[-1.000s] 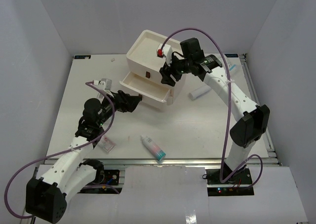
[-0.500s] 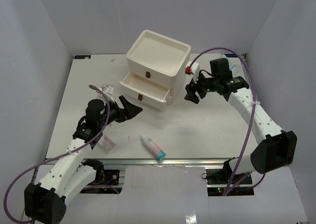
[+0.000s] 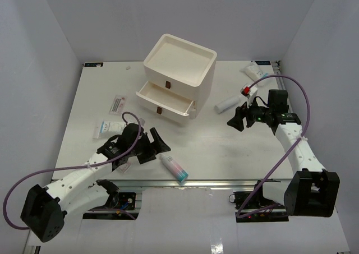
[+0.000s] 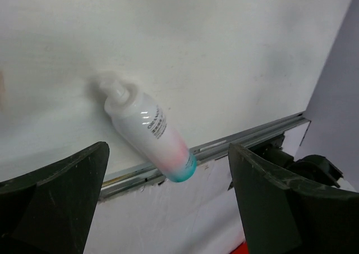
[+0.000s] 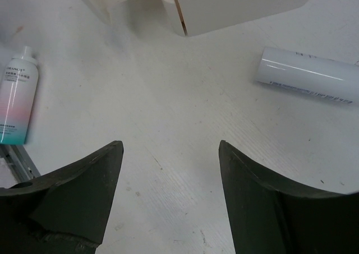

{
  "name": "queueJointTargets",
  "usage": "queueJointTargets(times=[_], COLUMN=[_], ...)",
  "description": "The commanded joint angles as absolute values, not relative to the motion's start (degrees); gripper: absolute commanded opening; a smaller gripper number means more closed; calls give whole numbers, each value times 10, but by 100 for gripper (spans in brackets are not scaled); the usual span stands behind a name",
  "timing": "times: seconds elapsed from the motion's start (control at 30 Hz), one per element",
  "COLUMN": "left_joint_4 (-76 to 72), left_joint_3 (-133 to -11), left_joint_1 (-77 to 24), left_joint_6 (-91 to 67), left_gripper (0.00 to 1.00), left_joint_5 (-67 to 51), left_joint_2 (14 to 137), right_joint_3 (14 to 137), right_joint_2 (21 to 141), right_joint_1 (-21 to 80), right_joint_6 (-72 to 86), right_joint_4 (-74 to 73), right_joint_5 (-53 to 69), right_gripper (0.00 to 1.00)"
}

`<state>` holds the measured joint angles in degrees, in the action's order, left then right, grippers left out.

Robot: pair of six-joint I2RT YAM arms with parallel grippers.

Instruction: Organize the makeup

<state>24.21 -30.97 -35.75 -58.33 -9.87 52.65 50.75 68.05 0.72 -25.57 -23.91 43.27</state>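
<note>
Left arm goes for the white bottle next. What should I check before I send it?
1. Left tool open and empty: ok.
2. White bottle framed between its fingers in the left wrist view, lying flat near the front edge of the table: ok.
3. Right tool open, holding nothing, apart from the white tube: ok.
4. A drawer of the drawer box pulled out to receive items: ok.
5. Room in that drawer for the bottle: cannot tell.
</note>
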Motion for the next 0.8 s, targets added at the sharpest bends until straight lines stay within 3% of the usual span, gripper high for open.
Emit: queueJointTargets(times=[0.0, 0.53, 0.67, 0.77], left_joint_4=[348, 342, 334, 327], left_joint_3=[-359, -426, -435, -433], left_joint_1=[-413, -533, -538, -541], left_joint_6=[-674, -823, -825, -823], left_gripper=[98, 96, 86, 71], left_joint_5=[27, 57, 57, 58], left_joint_2=[564, 779, 799, 798], right_joint_3=[499, 484, 482, 479], right_joint_2=[643, 617, 612, 611], right_joint_1=[-11, -30, -30, -31], right_joint_6=[-235, -225, -226, -227], right_joint_4=[-188, -176, -176, -176], right_joint_5=[477, 483, 483, 486], right_gripper=[76, 77, 77, 77])
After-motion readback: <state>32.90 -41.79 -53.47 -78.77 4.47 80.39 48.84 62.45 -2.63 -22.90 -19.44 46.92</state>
